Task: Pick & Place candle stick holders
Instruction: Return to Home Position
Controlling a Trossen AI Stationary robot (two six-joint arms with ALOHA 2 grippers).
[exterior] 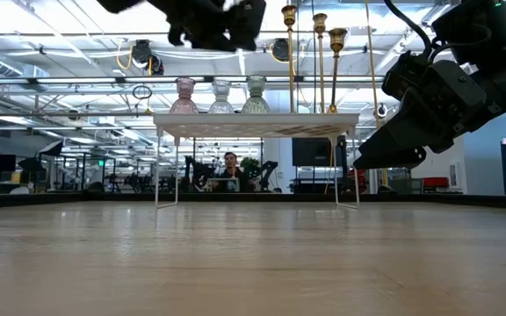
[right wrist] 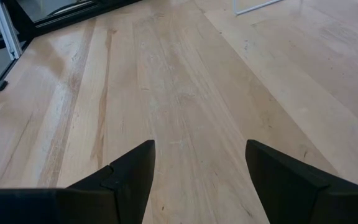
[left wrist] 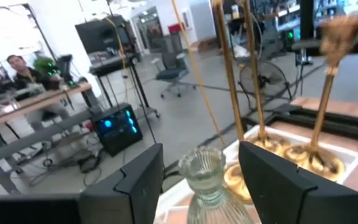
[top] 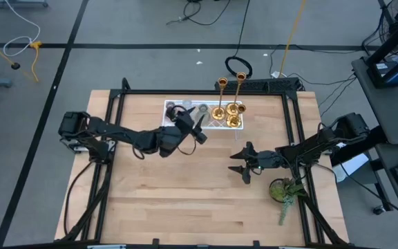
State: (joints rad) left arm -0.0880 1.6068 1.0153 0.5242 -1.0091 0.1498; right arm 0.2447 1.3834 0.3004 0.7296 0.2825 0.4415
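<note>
Evidently fragile and slippery, the far glass cup [left wrist: 204, 180], probably green, wants a neck grip; left gripper [left wrist: 199, 152] near it and right gripper [right wrist: 201, 149] gape.

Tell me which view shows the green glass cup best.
Low view: the green glass cup stands in full profile on the white shelf. Left wrist view sees it close but cropped, past the open left gripper. High view: tiny, from above. Right wrist view: only table.
</note>
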